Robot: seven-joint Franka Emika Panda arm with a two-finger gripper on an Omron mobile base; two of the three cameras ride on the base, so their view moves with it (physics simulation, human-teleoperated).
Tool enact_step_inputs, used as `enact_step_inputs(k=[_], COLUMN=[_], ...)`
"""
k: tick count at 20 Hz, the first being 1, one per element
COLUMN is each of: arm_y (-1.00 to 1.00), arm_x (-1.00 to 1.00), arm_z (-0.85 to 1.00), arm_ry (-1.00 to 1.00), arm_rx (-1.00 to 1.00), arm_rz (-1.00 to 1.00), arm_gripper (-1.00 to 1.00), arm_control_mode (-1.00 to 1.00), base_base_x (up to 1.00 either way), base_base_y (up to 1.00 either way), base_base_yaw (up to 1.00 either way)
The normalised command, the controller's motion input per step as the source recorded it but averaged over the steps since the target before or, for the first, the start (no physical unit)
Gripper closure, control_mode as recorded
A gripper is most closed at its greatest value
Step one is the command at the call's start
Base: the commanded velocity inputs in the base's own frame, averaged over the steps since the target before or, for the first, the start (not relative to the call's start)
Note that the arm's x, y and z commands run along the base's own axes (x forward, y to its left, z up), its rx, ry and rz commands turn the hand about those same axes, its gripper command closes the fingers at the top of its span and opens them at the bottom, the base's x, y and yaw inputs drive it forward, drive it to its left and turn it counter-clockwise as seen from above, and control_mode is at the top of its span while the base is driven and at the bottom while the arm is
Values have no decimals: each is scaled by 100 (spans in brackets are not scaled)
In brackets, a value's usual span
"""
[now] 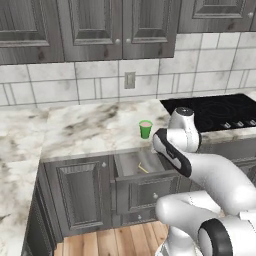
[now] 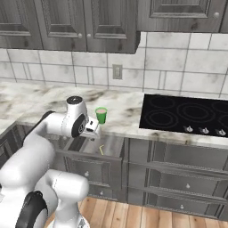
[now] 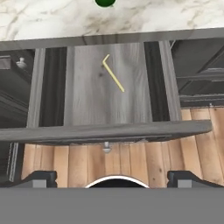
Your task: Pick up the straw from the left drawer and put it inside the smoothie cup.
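The left drawer stands pulled out below the marble counter, its knob facing me. Flat on the drawer floor lies the straw, thin and pale yellow with a short bend at its far end; it also shows as straw and straw. The green smoothie cup stands upright on the counter just behind the drawer, seen too as cup and at the hand view's top edge as cup. My gripper hangs open above the drawer's front, empty, well above the straw.
A black cooktop is set into the counter to the right of the cup. A tall grey cabinet door stands left of the drawer, and more closed drawers lie to the right. Upper cabinets hang overhead, with wooden floor below.
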Motion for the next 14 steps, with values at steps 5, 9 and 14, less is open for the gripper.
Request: enact_step_inputs(k=[5, 9, 14], arm_y=[3, 19, 20], arm_x=[25, 10, 4], arm_z=[-43, -35, -37], arm_ry=[1, 0, 0], arm_rx=[0, -2, -3], arm_rz=[0, 0, 0], arm_gripper=[-100, -100, -100], arm_control_mode=[-100, -100, -100], base_base_x=[0, 0, 0], base_base_y=[0, 0, 0], base_base_yaw=[0, 0, 0])
